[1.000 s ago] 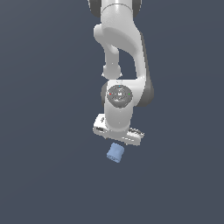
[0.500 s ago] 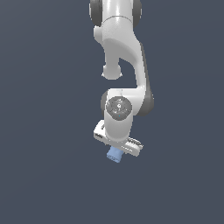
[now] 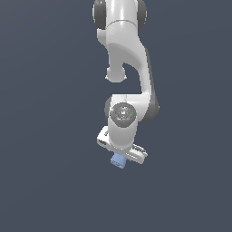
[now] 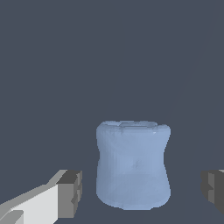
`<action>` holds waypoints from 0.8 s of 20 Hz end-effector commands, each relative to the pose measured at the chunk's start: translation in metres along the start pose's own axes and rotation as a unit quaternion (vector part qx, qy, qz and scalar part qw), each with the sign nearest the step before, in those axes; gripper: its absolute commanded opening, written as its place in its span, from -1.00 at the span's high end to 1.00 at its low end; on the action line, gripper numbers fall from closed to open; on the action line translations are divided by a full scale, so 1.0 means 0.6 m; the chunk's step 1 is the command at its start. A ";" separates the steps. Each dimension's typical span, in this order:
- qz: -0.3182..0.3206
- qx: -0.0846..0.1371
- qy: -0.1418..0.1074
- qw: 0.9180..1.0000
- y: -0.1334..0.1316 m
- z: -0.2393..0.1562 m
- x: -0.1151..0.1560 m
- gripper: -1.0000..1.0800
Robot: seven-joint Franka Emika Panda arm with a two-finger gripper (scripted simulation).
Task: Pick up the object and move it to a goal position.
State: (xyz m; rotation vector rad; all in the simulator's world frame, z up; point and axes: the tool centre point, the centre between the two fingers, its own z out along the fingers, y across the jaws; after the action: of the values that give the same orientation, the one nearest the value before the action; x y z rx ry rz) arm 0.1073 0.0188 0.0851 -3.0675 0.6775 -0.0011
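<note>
Overhead, the white arm point(image 3: 124, 68) bends downward; its open pincer point(image 4: 140, 188) straddles the blue object point(image 4: 132, 164), apparently without touching.

surface point(image 3: 50, 181): plain dark grey-blue | resting on it: light-blue block point(image 4: 132, 164)

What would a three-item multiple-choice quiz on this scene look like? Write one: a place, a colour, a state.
1. Where is the block?
A. between the fingers
B. far to one side of them
C. on top of the arm

2. What colour is the block?
A. red
B. light blue
C. green

3. How do the gripper's fingers stand?
A. pressed on the block
B. apart, with gaps either side
C. out of sight

Answers: 1 A, the wrist view shows a finger on each side; 2 B, pale blue in both views; 3 B, background shows between each finger and the block.
</note>
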 end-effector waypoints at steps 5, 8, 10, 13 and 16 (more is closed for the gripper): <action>0.001 0.000 0.000 1.000 0.001 0.053 -0.001 -0.92; 0.002 0.000 0.000 1.000 0.001 0.072 -0.002 -0.92; 0.002 0.000 0.000 1.000 0.001 0.077 -0.001 -0.92; 0.002 0.000 0.000 1.000 0.000 0.076 0.001 -0.92; 0.002 0.000 0.000 1.000 0.000 0.075 0.001 1.00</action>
State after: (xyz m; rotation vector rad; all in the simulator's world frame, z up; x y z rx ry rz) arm 0.1074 0.0185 0.0397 -3.0665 0.6834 0.0008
